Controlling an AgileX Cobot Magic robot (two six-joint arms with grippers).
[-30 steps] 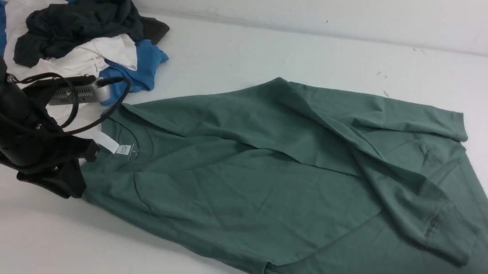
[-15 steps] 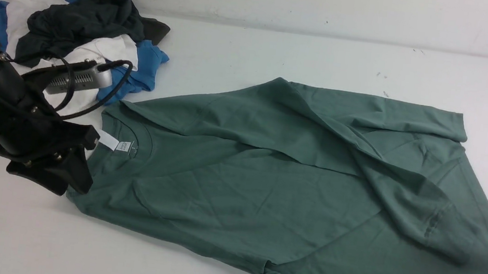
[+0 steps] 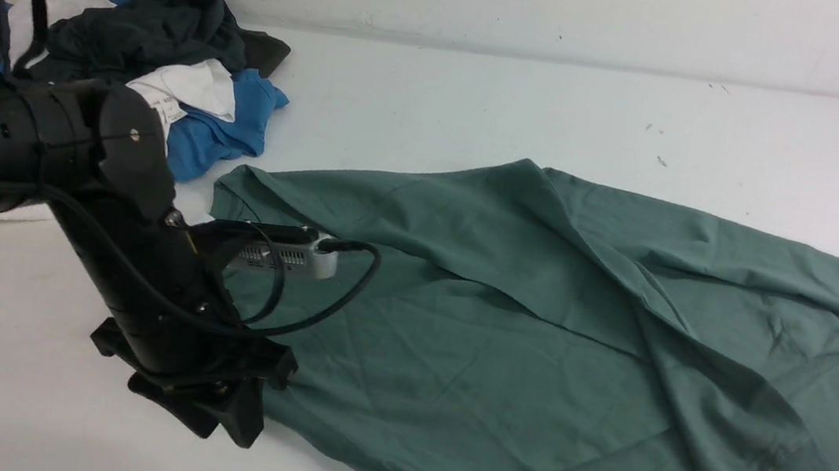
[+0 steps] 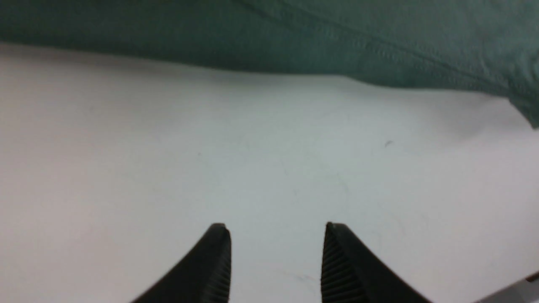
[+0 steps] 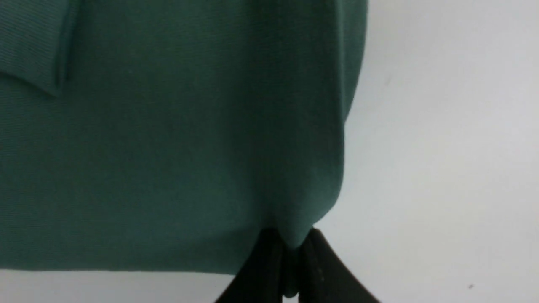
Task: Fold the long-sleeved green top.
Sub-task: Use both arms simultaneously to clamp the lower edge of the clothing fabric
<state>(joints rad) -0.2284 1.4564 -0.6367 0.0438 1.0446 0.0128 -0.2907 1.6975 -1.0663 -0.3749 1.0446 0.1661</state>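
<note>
Front view: one top (image 3: pixel 533 343) is lying spread and creased on the table (image 3: pixel 482 100), with one sleeve crossing its body. One heap (image 3: pixel 149 39) of dark, white and blue clothes is sitting well beyond the left arm (image 3: pixel 131 274), apart from the top. The left gripper (image 3: pixel 209 417) is pointing down at the table. It is sitting just beside the top's edge, and the cloth is stretching away to the gripper's right.

Left wrist view: its two fingers (image 4: pixel 217 261) are standing moderately apart and gripping nothing. Bare table is showing between and below them. The top's edge is lying ahead of the tips, not touching them.

Right wrist view: the right gripper (image 5: pixel 290 252) is pinching the top, its jaws nearly together on a bunched bit of the edge. The cloth is fanning out ahead of the tips and off to one side of them. Bare table is showing on the other side.
</note>
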